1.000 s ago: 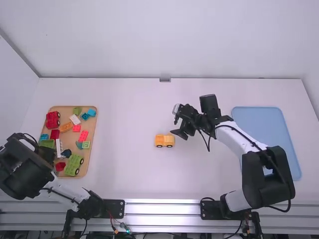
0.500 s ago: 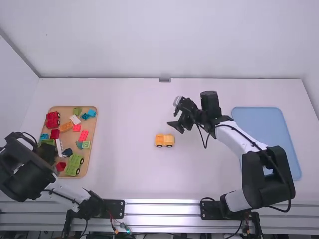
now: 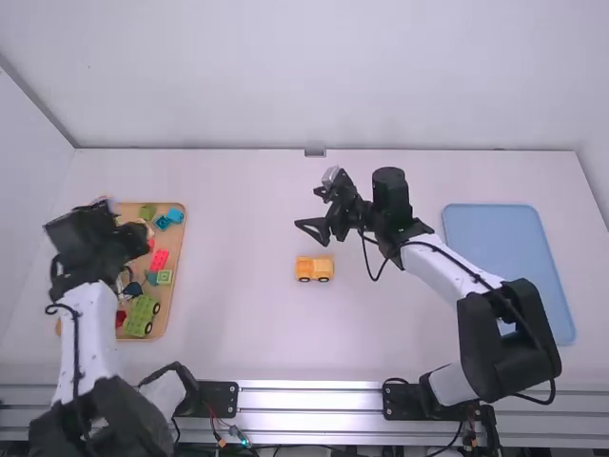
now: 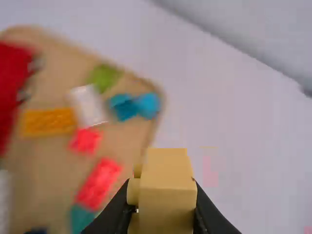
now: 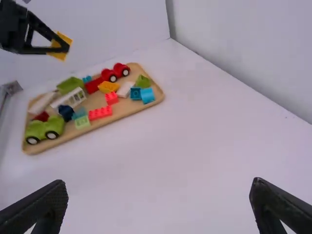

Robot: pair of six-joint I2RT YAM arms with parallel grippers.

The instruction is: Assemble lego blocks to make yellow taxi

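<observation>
Left gripper (image 3: 100,217), high view: above wooden tray (image 3: 177,252), 9 o'clock. Right gripper (image 3: 309,208) near centre; at its 6 o'clock, yellow toy car (image 3: 314,269), upright on white table (image 3: 238,333). Blue tray (image 3: 519,238) toward 4 o'clock; pale wall (image 3: 314,76) at 12, metal rail (image 3: 314,395) at 6.

Left wrist view: left gripper (image 4: 165,204) grasping yellow block (image 4: 168,180).

Right wrist view: right gripper (image 5: 158,202) released, fingers wide apart; white walls meet in a corner beyond the table.
</observation>
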